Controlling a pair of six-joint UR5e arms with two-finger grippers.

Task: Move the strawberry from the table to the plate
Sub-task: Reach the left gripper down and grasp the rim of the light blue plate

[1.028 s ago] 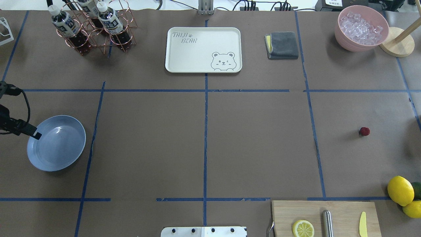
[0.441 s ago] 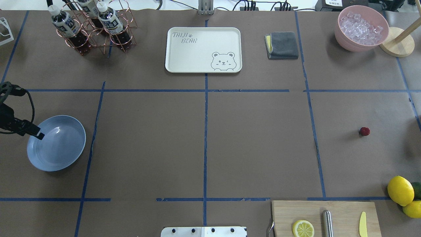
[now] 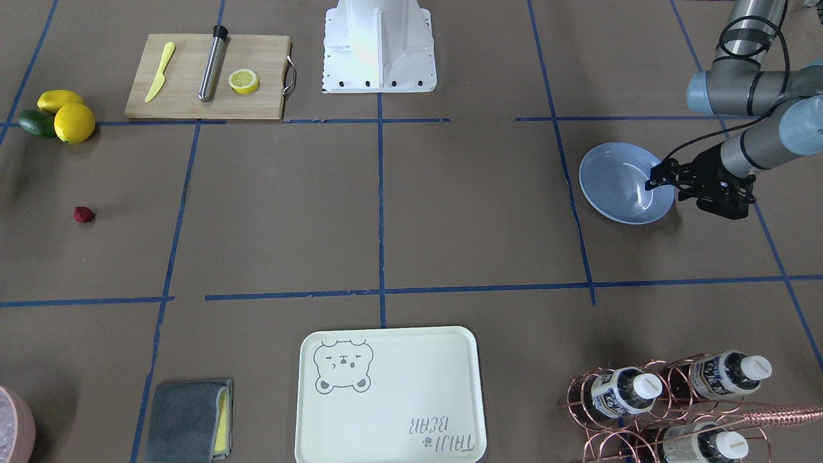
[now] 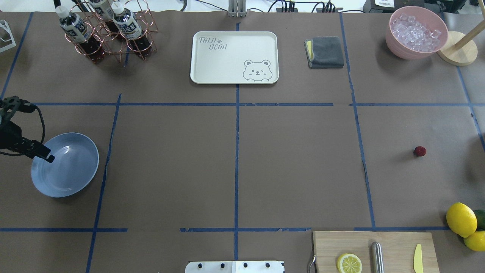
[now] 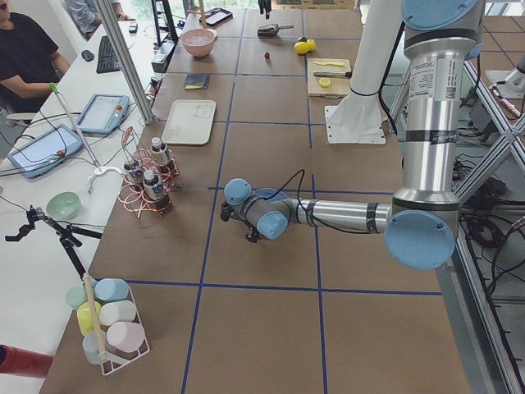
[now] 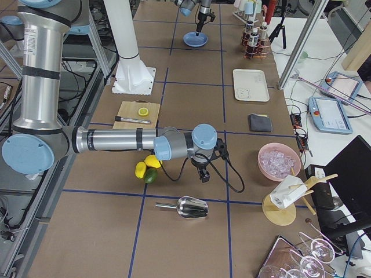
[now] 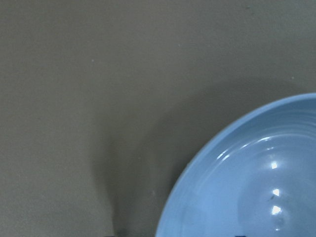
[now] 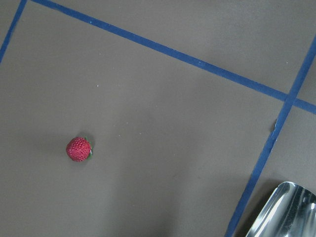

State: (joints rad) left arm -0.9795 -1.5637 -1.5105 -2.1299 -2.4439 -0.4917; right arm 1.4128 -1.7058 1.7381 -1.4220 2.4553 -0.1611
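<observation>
The strawberry (image 4: 420, 151) is a tiny dark red berry lying alone on the brown table (image 4: 295, 167), far right in the overhead view; it also shows in the front view (image 3: 83, 214) and the right wrist view (image 8: 79, 149). The light blue plate (image 4: 77, 180) sits at the far left, holding nothing. My left gripper (image 4: 48, 157) hovers over the plate's left rim (image 3: 598, 199) and is still mostly open and empty (image 3: 652, 182). My right gripper (image 6: 204, 175) shows only in the exterior right view, low over the table near the lemons; it is open and empty.
A cream bear tray (image 4: 234, 57), a copper bottle rack (image 4: 108, 32), a grey cloth (image 4: 325, 52) and a pink bowl of ice (image 4: 416, 32) line the far edge. A cutting board (image 4: 373, 252) with a lemon half, lemons (image 4: 461, 219) and a metal scoop (image 8: 281, 212) lie near the strawberry.
My left gripper has shifted a little to the right, further over the plate's rim. The strawberry and the plate have not moved.
</observation>
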